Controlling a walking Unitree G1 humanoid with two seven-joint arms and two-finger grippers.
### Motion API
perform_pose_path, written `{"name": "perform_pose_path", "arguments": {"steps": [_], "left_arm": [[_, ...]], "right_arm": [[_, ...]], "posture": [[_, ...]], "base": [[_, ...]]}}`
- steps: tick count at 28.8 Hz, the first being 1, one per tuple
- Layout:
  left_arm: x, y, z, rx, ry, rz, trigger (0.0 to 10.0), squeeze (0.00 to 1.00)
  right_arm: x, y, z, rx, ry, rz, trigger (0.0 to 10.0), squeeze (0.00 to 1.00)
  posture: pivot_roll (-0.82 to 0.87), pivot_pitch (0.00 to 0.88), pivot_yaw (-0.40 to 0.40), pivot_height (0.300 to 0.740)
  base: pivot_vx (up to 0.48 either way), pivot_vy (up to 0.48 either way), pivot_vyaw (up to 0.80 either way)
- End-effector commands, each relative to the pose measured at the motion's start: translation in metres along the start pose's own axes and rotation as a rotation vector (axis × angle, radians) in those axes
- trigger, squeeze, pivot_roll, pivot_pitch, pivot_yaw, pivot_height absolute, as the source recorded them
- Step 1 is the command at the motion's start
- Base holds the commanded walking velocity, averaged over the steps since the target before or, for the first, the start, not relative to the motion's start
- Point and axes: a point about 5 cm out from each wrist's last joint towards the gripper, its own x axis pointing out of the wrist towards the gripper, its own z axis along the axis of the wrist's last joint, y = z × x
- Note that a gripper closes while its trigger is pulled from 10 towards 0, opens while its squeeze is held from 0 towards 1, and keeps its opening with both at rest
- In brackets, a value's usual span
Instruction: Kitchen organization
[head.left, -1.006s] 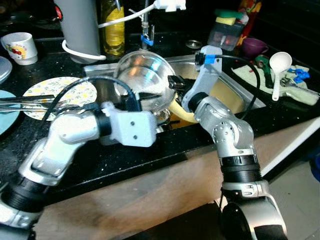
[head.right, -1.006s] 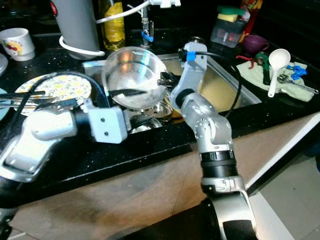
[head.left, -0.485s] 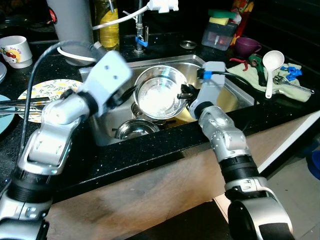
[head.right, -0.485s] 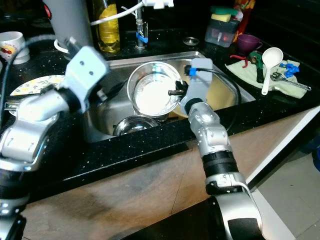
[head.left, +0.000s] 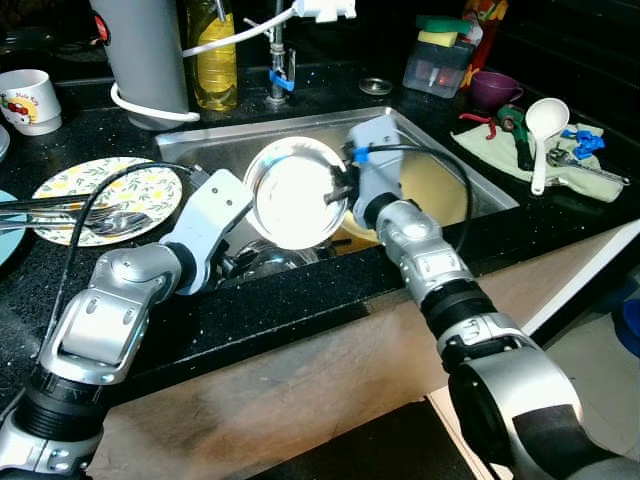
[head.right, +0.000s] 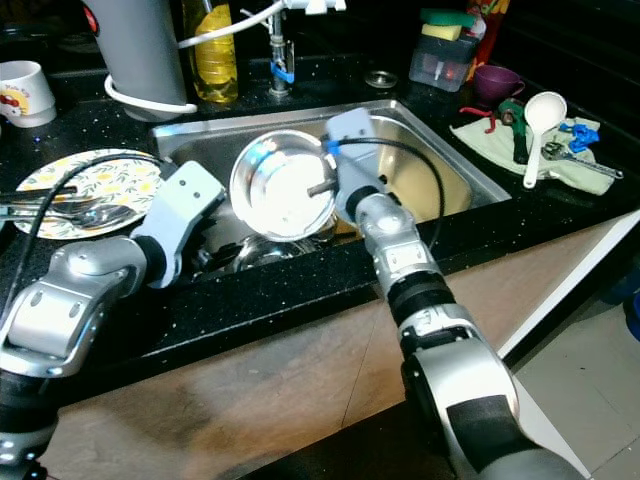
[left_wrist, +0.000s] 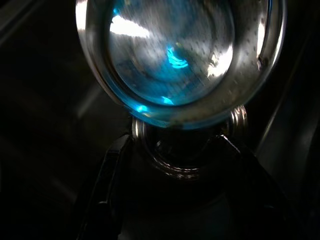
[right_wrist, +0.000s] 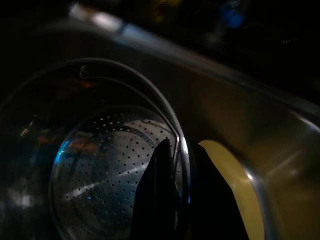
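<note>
Left eye view: left gripper (head.left: 232, 262) reaches down into the sink (head.left: 455, 165), low beside the steel vessels at the bottom; in its wrist view the black fingers (left_wrist: 107, 195) stand apart, nothing between them, with a small steel cup (left_wrist: 187, 150) just ahead. Right gripper (head.left: 335, 195) pinches the rim of a perforated steel bowl (head.left: 295, 192), one finger on each side of the edge, bowl tilted on edge above the basin. Yellow item (right_wrist: 230, 195) lies behind it in the sink. Patterned plate (head.left: 110, 195) with cutlery (head.left: 60, 210) sits on the counter left. White ladle (head.left: 545, 135) rests on the cloth far right.
</note>
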Motion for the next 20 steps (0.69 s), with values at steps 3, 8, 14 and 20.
{"name": "perform_pose_path", "arguments": {"steps": [3, 8, 14, 20], "left_arm": [[-0.005, 0.005, 0.003, 0.029, 0.009, 0.03, 10.0, 0.0], [-0.005, 0.001, -0.002, 0.069, 0.044, 0.01, 10.0, 0.0], [-0.005, 0.002, -0.007, 0.114, 0.089, 0.032, 10.0, 0.0], [-0.005, 0.003, -0.009, 0.113, 0.106, 0.041, 10.0, 0.0]], "right_arm": [[0.002, 0.001, 0.002, -0.127, 0.042, 0.085, 10.0, 0.0], [0.004, 0.009, -0.001, -0.214, 0.063, 0.144, 10.0, 0.0], [0.006, 0.02, -0.003, -0.246, 0.085, 0.225, 10.0, 0.0], [0.006, 0.026, -0.005, -0.253, 0.104, 0.269, 10.0, 0.44]], "posture": [[0.03, 0.197, -0.063, 0.74], [0.03, 0.202, -0.061, 0.74], [0.03, 0.209, -0.06, 0.74], [0.03, 0.213, -0.062, 0.74]], "base": [[0.0, 0.0, 0.0], [0.0, 0.0, 0.0], [0.0, 0.0, 0.0], [0.0, 0.0, 0.0]]}}
